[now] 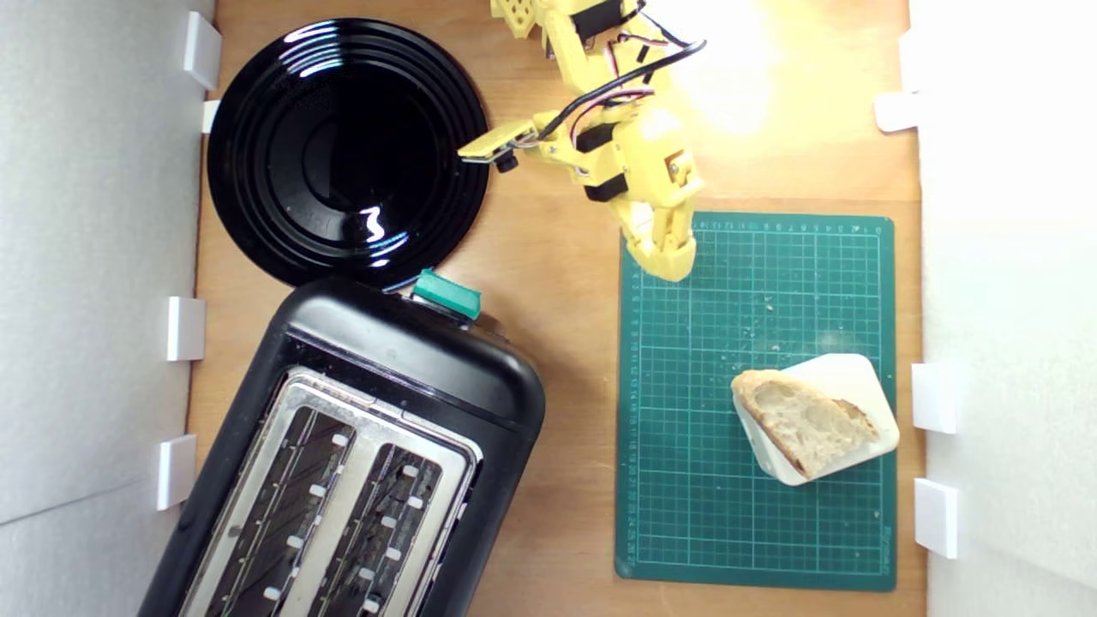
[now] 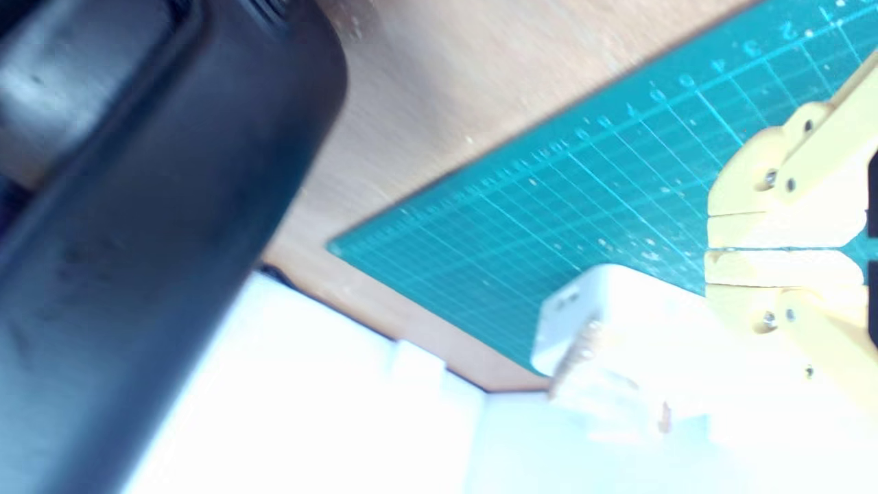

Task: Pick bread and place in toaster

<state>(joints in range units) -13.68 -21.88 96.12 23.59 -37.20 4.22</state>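
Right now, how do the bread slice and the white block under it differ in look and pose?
The bread is wedge-shaped with a tan crust and pale, holey crumb; the white block is smooth, plain and rounded at the corners. The bread lies on top, its crust end overhanging the block's edge toward the exterior view's left; the block sits directly on the green cutting mat. Both are apart from the pincer.

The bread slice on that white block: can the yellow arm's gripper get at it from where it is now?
Probably yes. The bread slice lies uncovered on the white block, and only bare green cutting mat separates it from the gripper, whose jaws look shut and would need opening.
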